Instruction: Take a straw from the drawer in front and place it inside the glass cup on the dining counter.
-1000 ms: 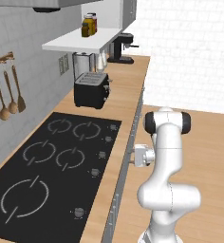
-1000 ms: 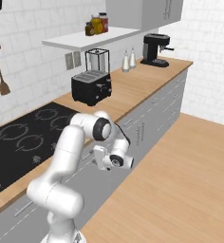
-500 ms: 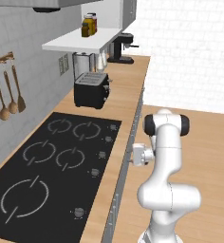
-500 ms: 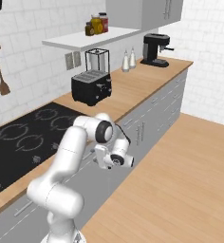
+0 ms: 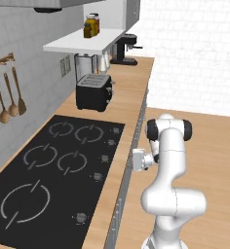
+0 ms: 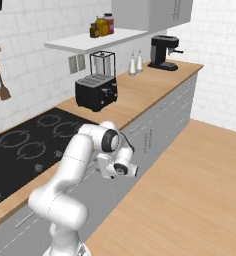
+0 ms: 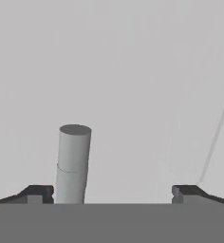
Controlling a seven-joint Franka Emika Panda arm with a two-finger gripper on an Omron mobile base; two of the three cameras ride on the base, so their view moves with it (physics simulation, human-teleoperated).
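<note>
Drawer front (image 7: 133, 85) is the flat grey panel right ahead of the hand camera; its grey cylindrical handle post (image 7: 73, 163) stands out toward the camera, just inside the left finger tip (image 7: 35, 193). Gripper (image 7: 112, 195) jaws are spread wide, the handle between them, not closed on the handle. A thin seam line (image 7: 217, 137) runs diagonally down the panel at right. In the right base view the gripper (image 6: 121, 170) sits low against the grey cabinet fronts (image 6: 160, 120) under the wooden counter (image 6: 140, 92), arm folded down and forward; the left base view shows the hand (image 5: 142, 159) at the counter's edge, beside the black cooktop (image 5: 53, 170). Straw, if inside the drawer, is hidden; cannot tell. On the counter further back: black toaster (image 6: 95, 91), blender (image 6: 103, 63) behind it, two small shakers (image 6: 136, 62), black coffee machine (image 6: 163, 52) at the far end. White wall shelf (image 6: 95, 39) above carries jars (image 6: 102, 24). Wooden spoons (image 5: 7, 99) hang on the tiled wall left of the cooktop. Wooden floor (image 6: 190, 200) runs to the right of the cabinets.
</note>
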